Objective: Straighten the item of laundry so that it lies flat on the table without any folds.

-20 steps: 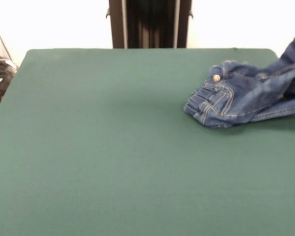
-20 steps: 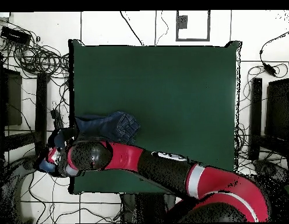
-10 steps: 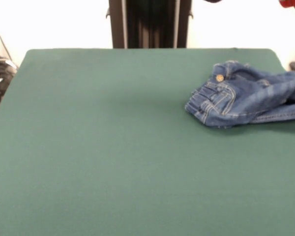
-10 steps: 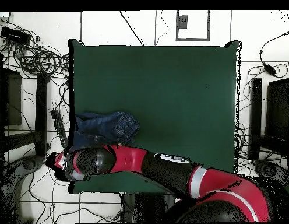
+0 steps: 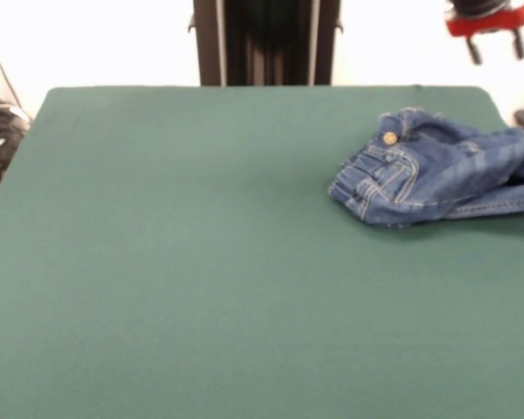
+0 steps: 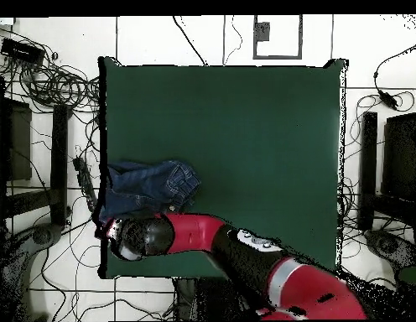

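Note:
The item of laundry (image 5: 437, 179) is a small pair of blue jeans, bunched and folded, with the brass button and waistband turned toward the table's middle. It lies at the right edge of the green table (image 5: 201, 244) in the front view, and part of it runs out of the picture. Seen from overhead, the jeans (image 6: 148, 188) sit at the table's (image 6: 245, 134) left edge. My gripper (image 5: 496, 51) hangs open and empty above and behind the jeans, well clear of the cloth. In the overhead view the red arm (image 6: 186, 233) covers the gripper.
The black pedestal column (image 5: 266, 42) stands behind the table's far edge. Cables (image 6: 56, 84) and dark equipment (image 6: 14, 138) lie on the floor around the table. More cables (image 5: 0, 131) show at the front view's left edge.
The jeans leg that was held up at the right edge has dropped onto the table. My gripper has let go, come down, and moved in over the table's far right corner.

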You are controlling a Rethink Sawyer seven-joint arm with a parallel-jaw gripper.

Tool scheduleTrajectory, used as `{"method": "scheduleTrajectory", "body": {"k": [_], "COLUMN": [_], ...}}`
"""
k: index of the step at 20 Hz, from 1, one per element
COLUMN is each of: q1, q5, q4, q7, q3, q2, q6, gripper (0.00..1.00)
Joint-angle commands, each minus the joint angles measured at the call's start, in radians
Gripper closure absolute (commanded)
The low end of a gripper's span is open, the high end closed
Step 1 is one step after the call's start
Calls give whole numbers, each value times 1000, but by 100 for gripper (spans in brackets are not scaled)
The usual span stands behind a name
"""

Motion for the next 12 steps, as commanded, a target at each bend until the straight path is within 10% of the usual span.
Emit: {"method": "scheduleTrajectory", "body": {"k": [1, 12], "q1": [303, 393], "q5": [-90, 9], "q4": [-207, -223], "q7": [232, 213], "q3": [-510, -648], "q2": [-86, 0], "q6": [-84, -220], "gripper": [0, 0]}}
